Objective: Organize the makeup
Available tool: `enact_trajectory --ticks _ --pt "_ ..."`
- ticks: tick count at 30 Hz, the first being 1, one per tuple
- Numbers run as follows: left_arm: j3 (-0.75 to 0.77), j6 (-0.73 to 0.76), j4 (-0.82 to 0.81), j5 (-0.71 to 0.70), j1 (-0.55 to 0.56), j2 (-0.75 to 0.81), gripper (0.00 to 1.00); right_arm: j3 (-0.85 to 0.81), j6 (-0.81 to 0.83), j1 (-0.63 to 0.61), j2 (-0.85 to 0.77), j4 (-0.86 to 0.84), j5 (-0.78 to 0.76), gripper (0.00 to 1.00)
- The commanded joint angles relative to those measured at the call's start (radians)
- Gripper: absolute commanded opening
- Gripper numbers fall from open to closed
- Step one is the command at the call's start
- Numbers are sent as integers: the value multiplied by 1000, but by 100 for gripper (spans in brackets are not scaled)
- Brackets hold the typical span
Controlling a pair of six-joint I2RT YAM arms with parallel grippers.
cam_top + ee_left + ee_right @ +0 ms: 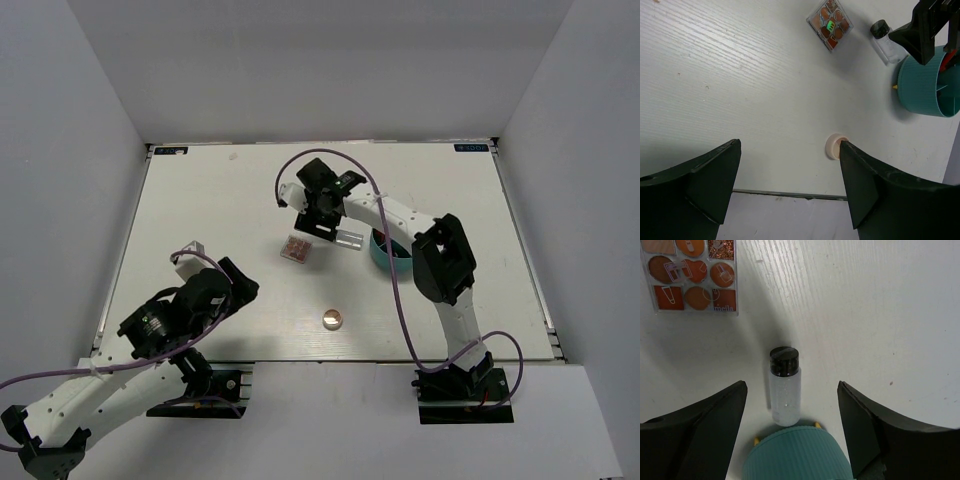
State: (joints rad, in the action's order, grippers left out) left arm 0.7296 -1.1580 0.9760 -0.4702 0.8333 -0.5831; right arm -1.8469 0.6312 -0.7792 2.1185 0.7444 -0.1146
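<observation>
A square pinkish palette (296, 249) lies mid-table, and it shows in both wrist views (830, 22) (690, 275). A clear-white bottle with a black cap (349, 239) (785, 390) lies on its side between the palette and the teal container. A small round pinkish compact (333, 319) lies nearer the front, partly behind my left fingertip in the left wrist view (832, 146). My right gripper (322, 215) (791, 385) is open and empty, hovering over the bottle. My left gripper (240, 280) (789, 145) is open and empty above the front edge. No pencils or tubes show clearly.
The teal round divided container (385, 255) (925, 87) (795, 457) stands right of the bottle, almost touching it. Small yellow tips (756, 440) stick out at its base. White walls enclose the table on three sides. The table's front edge (790, 194) lies under my left gripper.
</observation>
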Motion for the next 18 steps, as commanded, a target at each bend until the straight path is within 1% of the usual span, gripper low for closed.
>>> enact_trajectory --ticks 1,3,8,18 --pt "-7 -14 1 -1 0 8 89 -77 5 4 30 107 -34 79" --pt "-10 -16 -5 -1 0 9 89 -94 10 9 44 147 -20 78" --pt "-18 -17 -20 8 0 2 89 -68 30 8 44 167 16 77" --pt "-12 -20 -14 18 0 -4 89 -32 48 11 106 161 -33 77"
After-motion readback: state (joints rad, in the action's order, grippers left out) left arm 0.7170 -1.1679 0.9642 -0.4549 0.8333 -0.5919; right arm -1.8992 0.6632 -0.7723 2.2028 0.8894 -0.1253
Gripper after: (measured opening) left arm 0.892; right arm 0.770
